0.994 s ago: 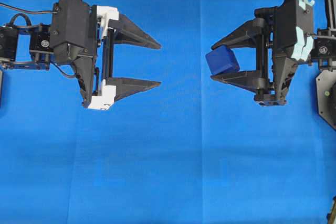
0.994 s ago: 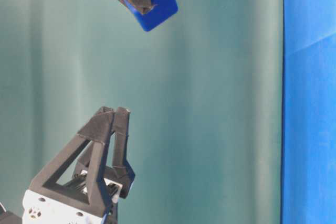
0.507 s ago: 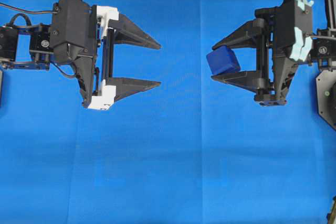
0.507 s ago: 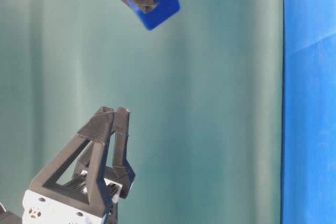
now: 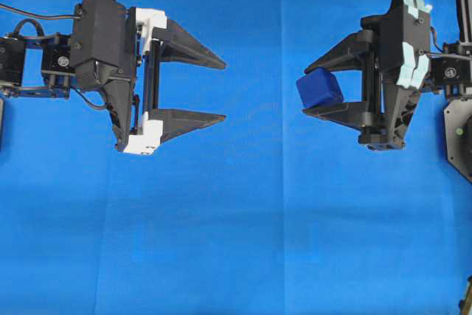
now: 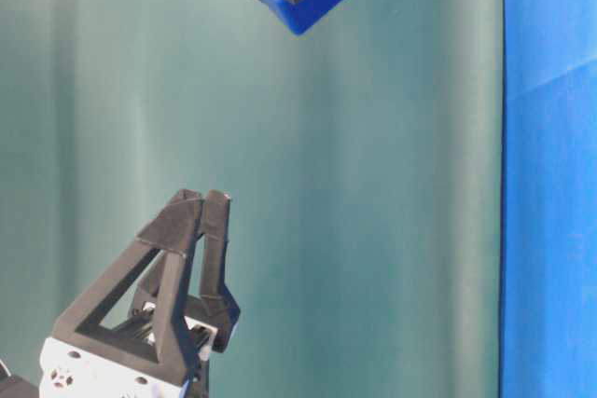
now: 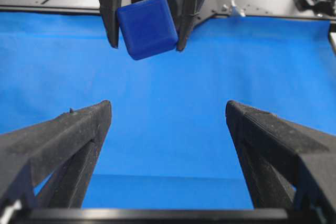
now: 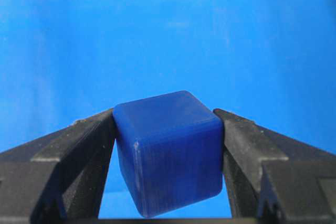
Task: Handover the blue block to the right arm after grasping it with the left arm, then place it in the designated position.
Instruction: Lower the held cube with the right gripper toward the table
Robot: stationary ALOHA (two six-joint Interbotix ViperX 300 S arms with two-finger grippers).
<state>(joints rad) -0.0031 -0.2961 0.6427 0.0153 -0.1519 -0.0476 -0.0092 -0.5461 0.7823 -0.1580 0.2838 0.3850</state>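
Since the right gripper (image 5: 313,89) only pinches the blue block (image 5: 319,88) at its fingertips, tilted and well above the blue cloth (image 5: 236,241), it could slip out. Across from the block, the left gripper (image 5: 221,90) sits spread wide, empty.

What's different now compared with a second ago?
The right pincer, clamped on the blue block, tipped slightly and shifted a little toward the right edge of the overhead view; at table level the block moved up and rightward. Nothing was grabbed or released. The left pincer stayed wide open and still.
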